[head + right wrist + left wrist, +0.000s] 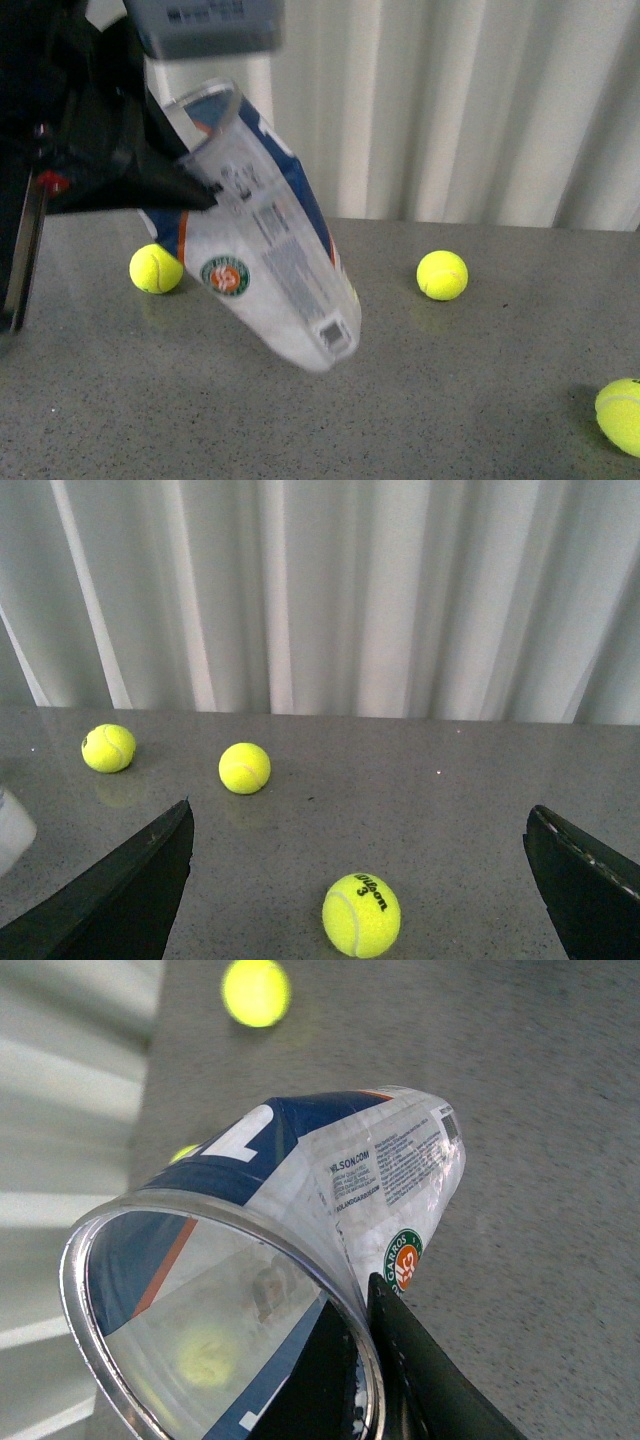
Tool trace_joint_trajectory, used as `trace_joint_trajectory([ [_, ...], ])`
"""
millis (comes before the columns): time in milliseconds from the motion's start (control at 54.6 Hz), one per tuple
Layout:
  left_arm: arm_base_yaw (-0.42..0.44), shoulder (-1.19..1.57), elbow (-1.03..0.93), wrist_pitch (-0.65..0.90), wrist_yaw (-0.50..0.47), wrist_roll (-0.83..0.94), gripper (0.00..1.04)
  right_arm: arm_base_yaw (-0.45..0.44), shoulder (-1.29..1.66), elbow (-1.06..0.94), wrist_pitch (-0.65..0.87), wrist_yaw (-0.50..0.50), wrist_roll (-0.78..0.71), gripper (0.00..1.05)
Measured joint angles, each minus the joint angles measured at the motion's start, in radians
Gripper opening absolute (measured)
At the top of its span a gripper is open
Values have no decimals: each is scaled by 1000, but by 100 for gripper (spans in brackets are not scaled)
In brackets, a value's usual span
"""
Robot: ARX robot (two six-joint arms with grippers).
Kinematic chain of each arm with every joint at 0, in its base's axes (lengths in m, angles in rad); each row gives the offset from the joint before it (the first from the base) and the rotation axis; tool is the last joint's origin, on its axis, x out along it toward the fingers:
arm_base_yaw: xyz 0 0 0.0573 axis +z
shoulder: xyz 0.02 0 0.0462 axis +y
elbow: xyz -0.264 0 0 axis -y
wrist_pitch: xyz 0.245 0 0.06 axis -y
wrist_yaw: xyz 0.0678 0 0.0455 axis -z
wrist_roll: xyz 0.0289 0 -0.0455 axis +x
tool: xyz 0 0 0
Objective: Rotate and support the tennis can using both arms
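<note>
The tennis can [265, 230] is a clear tube with a blue, white and orange label and a round green-red logo. It hangs tilted above the grey table, open silver rim up at the left, closed end down to the right. My left gripper [190, 185] is shut on its rim wall, one finger inside and one outside. In the left wrist view the can [330, 1180] fills the frame, and the gripper [365, 1360] pinches the rim. My right gripper [360, 880] is open over the table, apart from the can, whose end shows at the edge [12, 830].
Yellow tennis balls lie on the grey table [480, 400]: one behind the can [155, 268], one in the middle [442, 275], one at the right edge [622, 415]. One ball [361, 914] lies between my right fingers. A white curtain [450, 100] hangs behind.
</note>
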Motion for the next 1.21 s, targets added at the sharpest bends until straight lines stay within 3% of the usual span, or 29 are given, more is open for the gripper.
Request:
trace_joint_trajectory([
  [329,-118,138,9,29,-119,151,4,0,0,0,0,0,0,97],
  [641,-124,251,32,104,-251,238,4,0,0,0,0,0,0,97],
  [1062,-112,274,42,108,-272,294,4,0,0,0,0,0,0,97],
  [1208,-109,275,42,126,-275,298,23,0,0,0,0,0,0,97],
])
